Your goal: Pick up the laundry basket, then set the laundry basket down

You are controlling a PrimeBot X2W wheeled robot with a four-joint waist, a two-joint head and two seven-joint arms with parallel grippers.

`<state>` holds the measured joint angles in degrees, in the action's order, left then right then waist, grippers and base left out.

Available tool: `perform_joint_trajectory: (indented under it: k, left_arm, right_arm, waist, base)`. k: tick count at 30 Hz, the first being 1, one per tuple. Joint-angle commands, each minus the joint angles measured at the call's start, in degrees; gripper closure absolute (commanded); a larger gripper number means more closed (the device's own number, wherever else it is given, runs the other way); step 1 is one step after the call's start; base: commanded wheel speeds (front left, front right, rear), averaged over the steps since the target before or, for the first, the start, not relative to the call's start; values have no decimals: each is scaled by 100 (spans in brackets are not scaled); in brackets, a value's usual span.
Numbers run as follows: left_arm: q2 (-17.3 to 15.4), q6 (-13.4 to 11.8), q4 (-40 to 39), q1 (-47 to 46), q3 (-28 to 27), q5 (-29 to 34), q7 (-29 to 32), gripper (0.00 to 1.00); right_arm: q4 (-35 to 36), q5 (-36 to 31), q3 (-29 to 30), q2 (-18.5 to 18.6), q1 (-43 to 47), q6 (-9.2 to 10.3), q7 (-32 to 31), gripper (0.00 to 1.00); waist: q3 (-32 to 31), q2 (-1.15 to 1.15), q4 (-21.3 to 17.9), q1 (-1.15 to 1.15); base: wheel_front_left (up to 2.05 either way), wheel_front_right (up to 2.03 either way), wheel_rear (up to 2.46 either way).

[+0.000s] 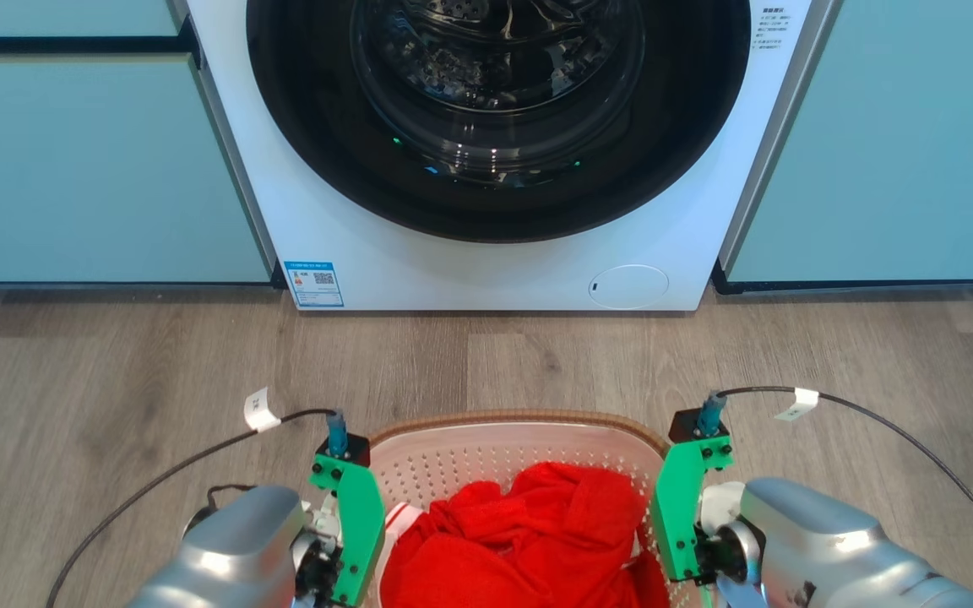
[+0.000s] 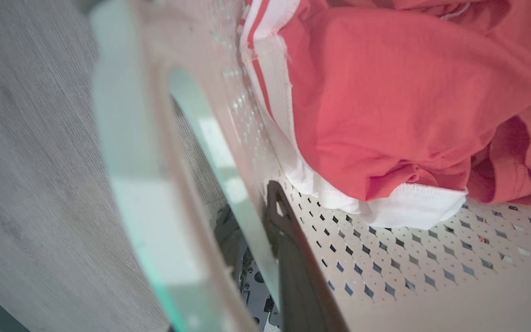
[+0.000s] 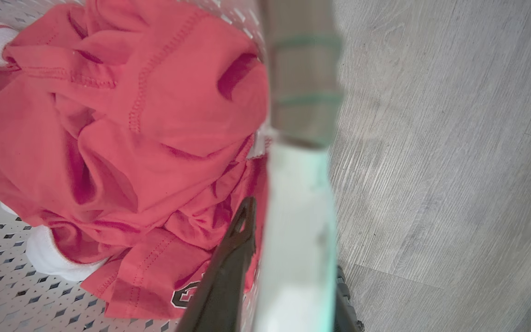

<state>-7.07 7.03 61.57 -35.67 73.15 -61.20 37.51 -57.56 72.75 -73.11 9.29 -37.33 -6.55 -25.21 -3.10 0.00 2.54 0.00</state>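
At opposite sides, left gripper (image 2: 250, 204) and right gripper (image 3: 293, 240) clamp the laundry basket (image 1: 461, 463)

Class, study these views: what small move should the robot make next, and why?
Probably lower both arms together, keeping level. The left gripper and right gripper each pinch a side wall of the laundry basket, one finger inside, one outside, and the red garment lies loose inside.
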Motion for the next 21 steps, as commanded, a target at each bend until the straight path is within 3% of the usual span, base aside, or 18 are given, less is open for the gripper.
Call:
perform_joint_trajectory:
  k: [1,21]
  left_arm:
    - [-37,46,-72,-311,19,66,65,100]
    - [-4,46,-76,-277,20,71,57,100]
  right_arm:
    - [279,-43,-24,-100,-357,-94,56,100]
    - [270,-37,-24,-79,-346,-94,44,100]
  waist:
    - [-2,0,-1,0]
    - [20,0,-12,0]
  base:
    - [0,0,0]
    - [0,0,0]
